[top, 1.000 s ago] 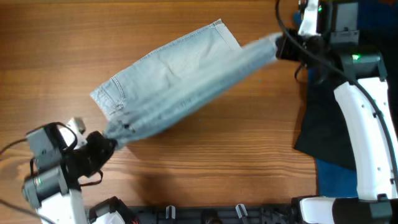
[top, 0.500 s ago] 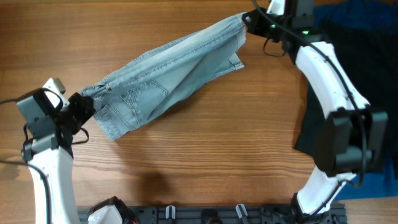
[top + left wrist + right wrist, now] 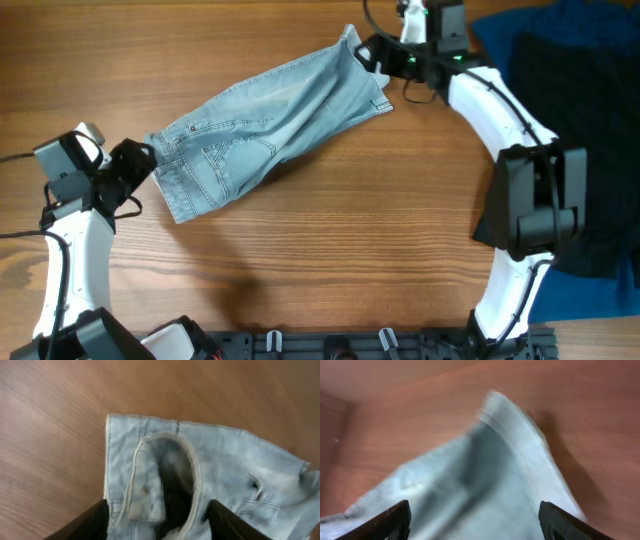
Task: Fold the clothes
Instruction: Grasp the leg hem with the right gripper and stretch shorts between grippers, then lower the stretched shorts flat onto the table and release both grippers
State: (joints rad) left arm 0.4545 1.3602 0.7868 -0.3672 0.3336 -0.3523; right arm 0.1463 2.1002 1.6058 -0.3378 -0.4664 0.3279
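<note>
No word, brand, number or sign can be read in any of the three views. The denim shorts (image 3: pixel 270 125) on the worktop (image 3: pixel 330 240) show only seams and pocket stitching. A small metal stud at the waistband (image 3: pixel 145 490) is too blurred to show whether it carries any lettering. The arm housings seen from overhead are too small for any marking on them to be made out.
</note>
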